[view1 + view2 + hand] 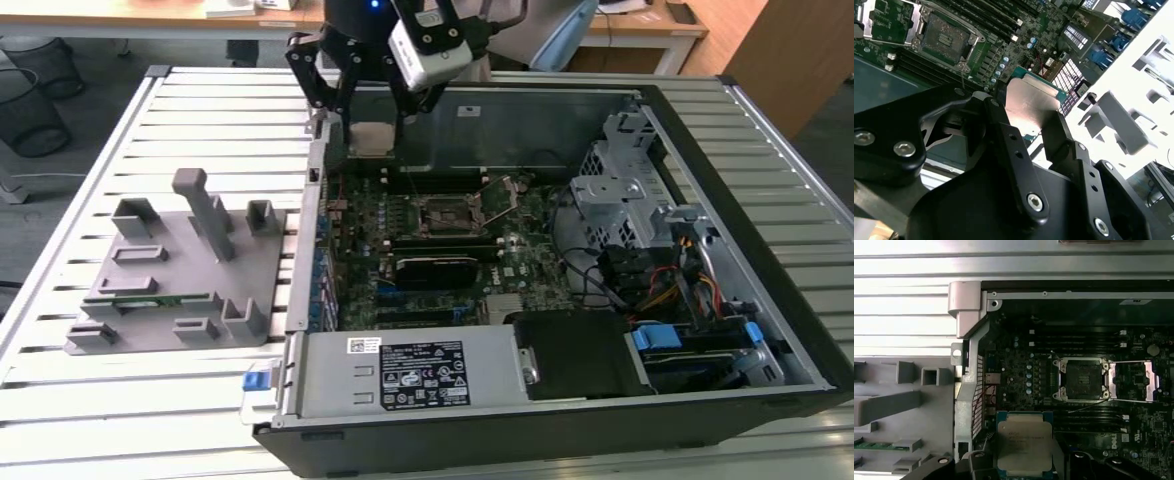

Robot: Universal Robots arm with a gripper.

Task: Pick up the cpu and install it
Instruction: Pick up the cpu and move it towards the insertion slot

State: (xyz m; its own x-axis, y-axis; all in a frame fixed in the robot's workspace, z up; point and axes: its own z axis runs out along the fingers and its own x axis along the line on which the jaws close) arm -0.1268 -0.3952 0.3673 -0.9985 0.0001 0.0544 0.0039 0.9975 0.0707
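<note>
My gripper [367, 122] is shut on the cpu [370, 138], a flat square chip with a silver-grey top. It hangs above the far corner of the open computer case [747, 300], on the exterior view's left. In the second wrist view the black fingers [999, 125] clamp two opposite edges of the cpu [1031, 102]. In the first wrist view the cpu [1024, 442] sits level between the fingers [979, 460]. The motherboard's socket [447, 212] lies open with its metal frame flipped back [1131, 380]. The socket [1081, 379] is below the chip and off to one side.
A grey parts fixture [174, 270] on the slatted table [107, 400] holds a green memory stick [140, 297]. Inside the case are a black block [434, 268], the power supply [400, 370], a metal drive cage [627, 190] and loose cables [667, 290].
</note>
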